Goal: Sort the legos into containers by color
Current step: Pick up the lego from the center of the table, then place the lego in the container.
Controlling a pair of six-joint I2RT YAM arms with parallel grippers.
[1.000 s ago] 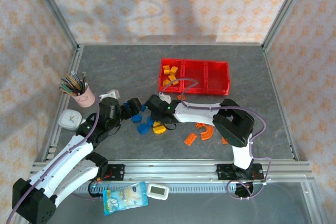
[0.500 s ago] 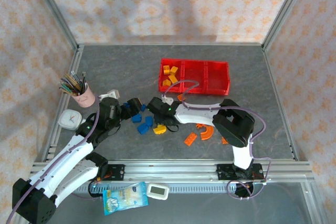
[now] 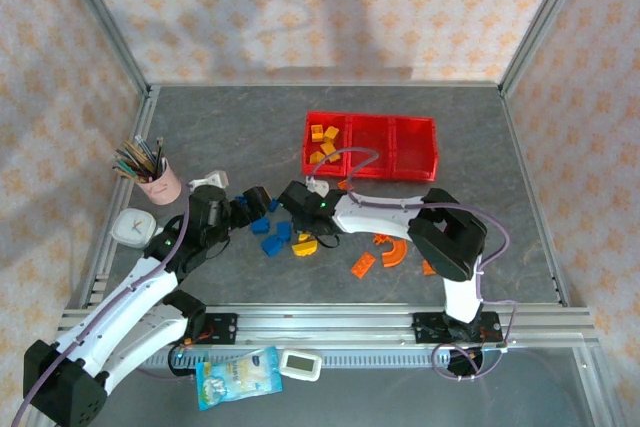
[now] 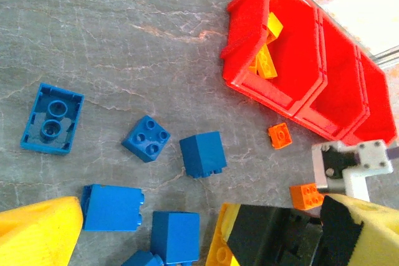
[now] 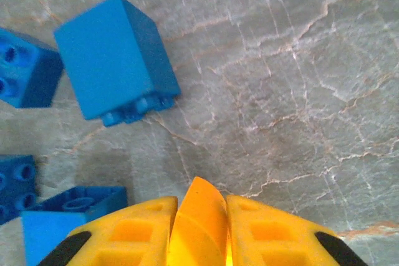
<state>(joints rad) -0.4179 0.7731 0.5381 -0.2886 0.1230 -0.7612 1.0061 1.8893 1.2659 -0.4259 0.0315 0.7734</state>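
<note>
Legos: yellow lego clenched in right gripper; pick step in hand. Next, likely: lift clear, carry to containers, release beside other yellows.

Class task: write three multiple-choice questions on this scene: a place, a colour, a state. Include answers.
1. Which compartment of the red tray holds legos? A left B middle C right
2. What colour is the big block before the right fingers? A blue B green C white
3. The right fingers are: A wide open B shut on a lego C shut on nothing
Answers: A, pieces lie there; A, the wrist view shows it blue; B, a yellow-orange lego sits pinched between them.
</note>
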